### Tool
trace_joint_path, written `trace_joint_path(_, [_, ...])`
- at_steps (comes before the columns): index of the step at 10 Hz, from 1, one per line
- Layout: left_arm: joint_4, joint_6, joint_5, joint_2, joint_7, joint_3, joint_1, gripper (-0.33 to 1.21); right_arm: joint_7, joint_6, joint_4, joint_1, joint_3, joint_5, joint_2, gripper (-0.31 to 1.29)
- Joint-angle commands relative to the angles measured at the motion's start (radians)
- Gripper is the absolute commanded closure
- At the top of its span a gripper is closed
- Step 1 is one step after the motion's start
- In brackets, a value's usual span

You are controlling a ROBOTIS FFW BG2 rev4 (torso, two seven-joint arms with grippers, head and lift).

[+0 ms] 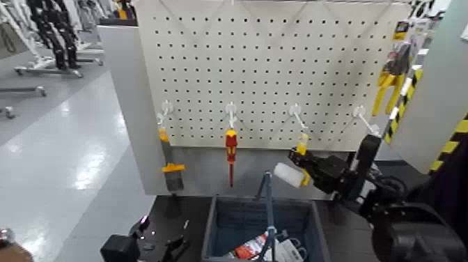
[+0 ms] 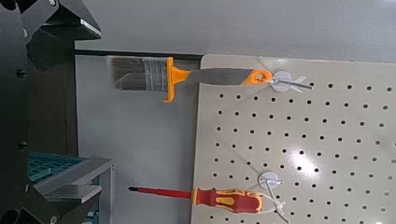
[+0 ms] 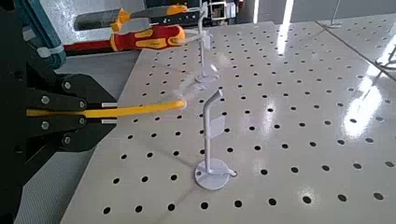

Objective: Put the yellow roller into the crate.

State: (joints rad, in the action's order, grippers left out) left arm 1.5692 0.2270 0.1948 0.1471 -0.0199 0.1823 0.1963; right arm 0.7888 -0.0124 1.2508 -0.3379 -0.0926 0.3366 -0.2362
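Note:
The yellow roller is held in my right gripper under the third hook, with its white sleeve pointing left. My right gripper is shut on its yellow handle, whose tip lies close to a white hook; I cannot tell whether it still rests on the hook. The dark blue-grey crate stands below on the table, with an upright metal bar at its middle. My left gripper is parked low at the crate's left, open and empty; its wrist view shows a crate corner.
An orange-handled brush and a red-and-yellow screwdriver hang on the white pegboard to the left of the roller. Packaged items lie in the crate. Yellow pliers hang at the far right.

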Motion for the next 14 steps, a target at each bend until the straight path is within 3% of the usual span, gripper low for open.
trace_joint_path(1, [0.0,0.0,0.0,0.0,0.0,0.0,0.0,0.14,0.007,-0.037,0.095,0.057,0.036,0.015,0.006,1.23])
trace_joint_path(5, [0.0,-0.002,0.002,0.0,0.0,0.002,-0.001,0.14,-0.022,-0.141,0.325,0.197,0.128,-0.011,0.028,1.23])
trace_joint_path(8, [-0.003,-0.002,0.002,0.0,0.0,0.002,-0.001,0.14,-0.04,-0.196,0.423,0.312,0.189,-0.008,0.057,1.23])
trace_joint_path(11, [-0.005,-0.003,0.002,0.002,0.0,0.006,-0.006,0.14,-0.04,-0.209,0.394,0.335,0.182,0.029,0.069,1.23])
trace_joint_path(14, [-0.008,-0.003,0.002,-0.001,-0.002,0.008,-0.009,0.14,-0.039,-0.186,0.285,0.324,0.152,0.071,0.077,1.23])
